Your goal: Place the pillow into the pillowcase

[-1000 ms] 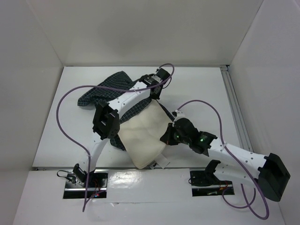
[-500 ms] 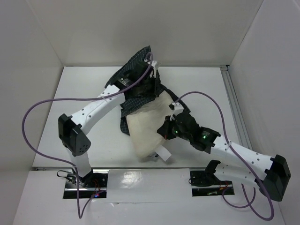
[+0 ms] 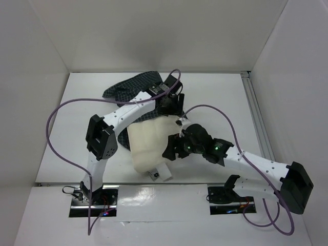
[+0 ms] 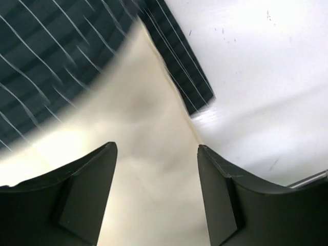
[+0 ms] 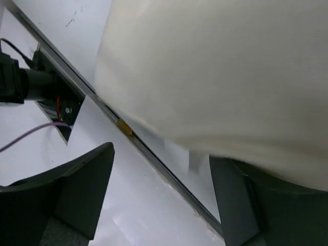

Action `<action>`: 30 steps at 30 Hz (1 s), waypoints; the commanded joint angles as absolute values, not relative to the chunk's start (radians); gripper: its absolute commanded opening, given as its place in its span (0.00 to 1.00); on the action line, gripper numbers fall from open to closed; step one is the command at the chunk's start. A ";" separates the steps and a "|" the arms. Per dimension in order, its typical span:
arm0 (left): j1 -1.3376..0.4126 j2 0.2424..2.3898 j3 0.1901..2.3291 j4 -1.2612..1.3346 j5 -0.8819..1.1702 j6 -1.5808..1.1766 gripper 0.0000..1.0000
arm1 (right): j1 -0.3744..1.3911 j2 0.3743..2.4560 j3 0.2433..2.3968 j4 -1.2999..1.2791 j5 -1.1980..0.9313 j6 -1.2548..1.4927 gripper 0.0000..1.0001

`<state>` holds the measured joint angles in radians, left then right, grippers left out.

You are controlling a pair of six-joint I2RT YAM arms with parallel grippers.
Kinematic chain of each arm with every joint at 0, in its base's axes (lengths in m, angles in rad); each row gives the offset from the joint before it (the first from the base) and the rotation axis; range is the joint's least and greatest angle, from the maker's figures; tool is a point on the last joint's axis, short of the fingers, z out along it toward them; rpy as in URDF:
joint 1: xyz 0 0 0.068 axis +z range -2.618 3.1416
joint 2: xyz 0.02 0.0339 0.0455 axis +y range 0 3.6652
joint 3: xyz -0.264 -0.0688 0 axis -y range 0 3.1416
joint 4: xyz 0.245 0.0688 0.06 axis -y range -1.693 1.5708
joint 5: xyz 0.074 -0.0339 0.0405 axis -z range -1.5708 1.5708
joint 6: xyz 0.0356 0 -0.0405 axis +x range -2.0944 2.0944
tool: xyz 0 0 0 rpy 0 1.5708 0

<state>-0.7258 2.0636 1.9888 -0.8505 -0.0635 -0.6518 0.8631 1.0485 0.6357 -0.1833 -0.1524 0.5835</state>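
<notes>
Top view: pillow (image 3: 146,143) on surface (image 3: 225,102), right gripper (image 3: 168,152) at its edge; pillowcase (image 3: 125,89) beyond left gripper (image 3: 172,108). Left wrist: gripper wide, pillow under fingers, pillowcase ahead. Right wrist: gripper wide, pillow against one finger.

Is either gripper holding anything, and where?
Nothing is clamped. The left gripper hangs open over the pillow beside the pillowcase; the right gripper is open against the pillow's right side.
</notes>
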 commanded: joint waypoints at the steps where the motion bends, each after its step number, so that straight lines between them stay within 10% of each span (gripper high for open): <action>1: -0.736 1.936 1.976 -0.893 -0.125 -0.630 0.76 | 0.877 1.037 0.804 -0.351 -0.162 0.442 0.83; 10: -0.776 1.916 1.873 -0.931 -0.235 -0.702 0.69 | 0.850 0.650 0.684 -0.545 0.609 0.840 0.70; 19: -0.862 2.160 2.051 -1.025 -0.383 -0.807 0.99 | 0.469 0.920 0.713 -0.424 0.243 0.657 0.83; 24: -0.862 2.282 2.042 -1.043 -0.414 -0.830 0.99 | 0.281 0.911 0.664 -0.379 0.033 0.600 0.87; 26: -0.853 2.304 2.031 -1.000 -0.390 -0.795 0.74 | 0.204 0.911 0.653 -0.354 -0.064 0.571 0.88; 27: -0.836 2.304 2.022 -1.000 -0.361 -0.795 0.48 | 0.181 0.922 0.641 -0.345 -0.102 0.560 0.90; 28: -0.812 2.304 2.022 -1.000 -0.360 -0.784 0.00 | 0.160 0.943 0.641 -0.336 -0.171 0.536 0.90; 30: -0.802 2.243 2.010 -1.015 -0.351 -0.784 0.00 | 0.114 0.974 0.641 -0.315 -0.222 0.514 0.91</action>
<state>-0.8467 2.2635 2.0399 -0.9916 -0.3790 -0.7853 0.1547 0.9440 0.6502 -0.3965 -0.0456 0.5838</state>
